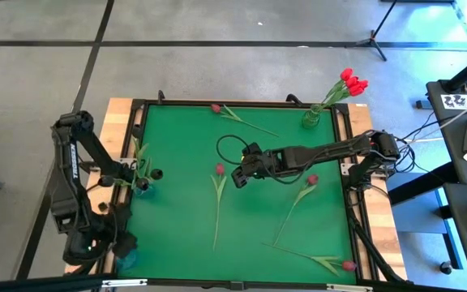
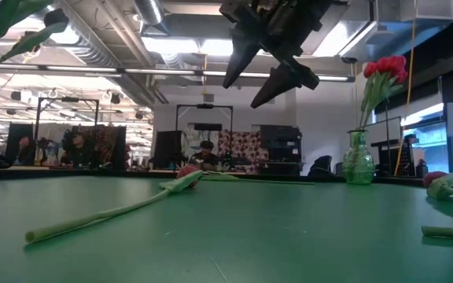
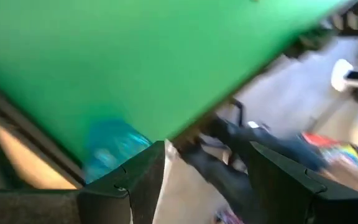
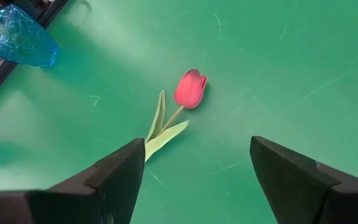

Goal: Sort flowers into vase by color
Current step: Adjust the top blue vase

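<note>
Hovering over the middle of the mat, the right gripper (image 1: 240, 176) is hanging with its fingers spread wide and nothing between them, aiming down at the tulip (image 4: 190, 89) just beside it in the high view. That red head is looking soft and light, the sort of thing that would crush or pop loose if squeezed, so my call is the stem (image 4: 166, 122) just behind the head, where the leaves are giving the pads a little more to bite on. It is thin and probably springy and slick; a low, square pinch is what it is asking for.

Nearest us, one flower (image 1: 314, 259) is lying along the front edge at the right, close to the rail. Another (image 1: 297, 199) is slanting beside the right arm, so any swing back that way is wanting some height.

The left gripper (image 3: 207, 165) is moving quickly at the near left corner with fingers apart and empty. The blue vase (image 1: 142, 183) is sitting at the left edge.

Farther off, a stem (image 1: 246, 122) is lying along the back, and the green vase (image 1: 311, 118) in the far right corner is already carrying red heads. The middle mat (image 1: 185, 146) is offering open room.
</note>
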Controlling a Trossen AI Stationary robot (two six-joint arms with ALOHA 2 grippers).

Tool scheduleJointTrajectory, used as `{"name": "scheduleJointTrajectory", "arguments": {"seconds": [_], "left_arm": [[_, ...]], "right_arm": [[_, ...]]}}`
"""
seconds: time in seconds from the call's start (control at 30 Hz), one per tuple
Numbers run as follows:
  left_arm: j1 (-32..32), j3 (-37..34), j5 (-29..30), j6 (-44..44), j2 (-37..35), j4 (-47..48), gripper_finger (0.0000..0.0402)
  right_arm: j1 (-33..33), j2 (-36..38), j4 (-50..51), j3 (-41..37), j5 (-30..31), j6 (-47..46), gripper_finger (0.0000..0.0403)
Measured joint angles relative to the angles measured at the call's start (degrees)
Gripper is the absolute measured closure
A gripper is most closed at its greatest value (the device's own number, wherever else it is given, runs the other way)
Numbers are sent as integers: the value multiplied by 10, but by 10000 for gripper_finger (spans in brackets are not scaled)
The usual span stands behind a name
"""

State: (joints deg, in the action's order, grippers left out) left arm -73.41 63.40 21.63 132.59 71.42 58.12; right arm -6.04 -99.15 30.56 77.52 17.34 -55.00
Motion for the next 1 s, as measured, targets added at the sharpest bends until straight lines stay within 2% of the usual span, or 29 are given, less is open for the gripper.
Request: {"name": "scheduleJointTrajectory", "arguments": {"seconds": [0.2, 0.37, 0.47, 0.7, 1.0], "left_arm": [[0, 0, -42, 41, 2, 119, 184], [0, 0, -42, 34, 2, 206, 184], [-3, -16, -40, -2, 2, 206, 184], [-47, -96, -31, -20, 3, 202, 184], [-70, -190, -20, -105, 3, 187, 184]], "right_arm": [[-13, 0, 0, 0, 0, 0, 113], [-23, 0, 0, 0, 6, -1, 113], [-29, 0, 0, 0, 7, -1, 113], [-45, 0, 22, 0, 9, -15, 113], [-60, -1, 57, 0, 16, -45, 113]]}}
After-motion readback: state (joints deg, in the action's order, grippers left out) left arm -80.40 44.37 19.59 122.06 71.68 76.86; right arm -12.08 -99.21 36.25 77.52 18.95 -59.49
